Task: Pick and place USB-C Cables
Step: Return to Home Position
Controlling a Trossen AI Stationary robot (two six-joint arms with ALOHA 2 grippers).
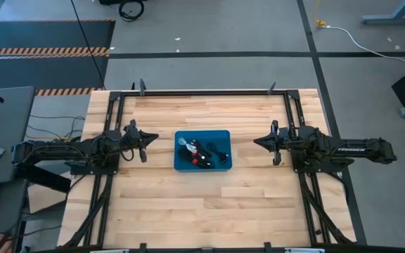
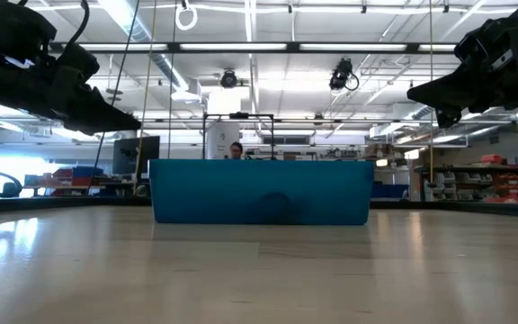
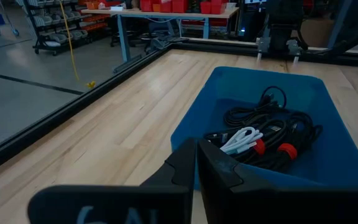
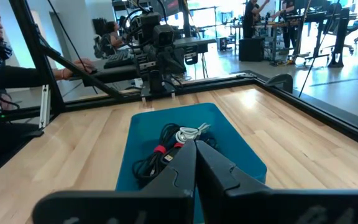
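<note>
USB-C cables, black, red and white, inside the blue bin

- Bin sits mid-bench. Its walls are the only obstacle on the wood.
- Cables crowd the bin's middle. Bare blue floor shows along the walls.
- Left gripper and right gripper flank the bin, each apart from it, fingers pressed together, raised off the bench in the low view.
- Open wood in both gaps, and wide open wood on the bin's other two sides.
- Black frame rails edge the bench.
</note>
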